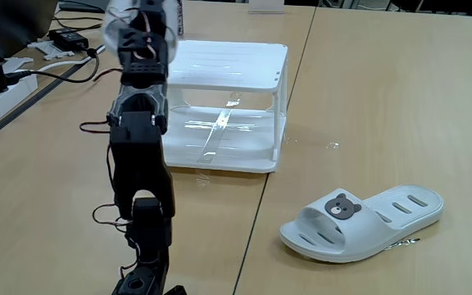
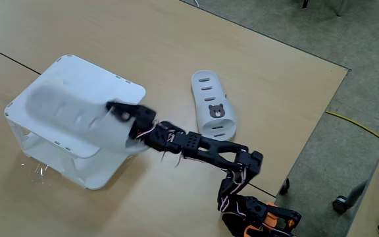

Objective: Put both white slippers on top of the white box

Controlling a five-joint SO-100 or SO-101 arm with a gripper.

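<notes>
In a fixed view, your arm [image 1: 142, 156] rises at the left of the picture, with its upper end cut off by the top edge; the pincer's fingers are hidden there, so you cannot tell how far it is spread. A blurred pale shape sits at that top end. The box [image 1: 228, 65] stands just behind the arm on the wooden table [image 1: 383, 106], its flat top bare where visible and its clear lower shelf glossy. One slipper [image 1: 363, 223] lies on the table at the lower right, well apart from the box, with its bear badge facing up.

In another fixed view from above, your pincer [image 2: 120, 110] reaches over the box [image 2: 71, 66]. It pinches a second slipper [image 2: 61, 105], smeared by motion blur, which lies across the box top; you cannot tell whether it rests on the top. The other slipper [image 2: 212, 105] lies on the table [image 2: 176, 39] near the box's right side, with oval vent holes and bear badge visible.
</notes>
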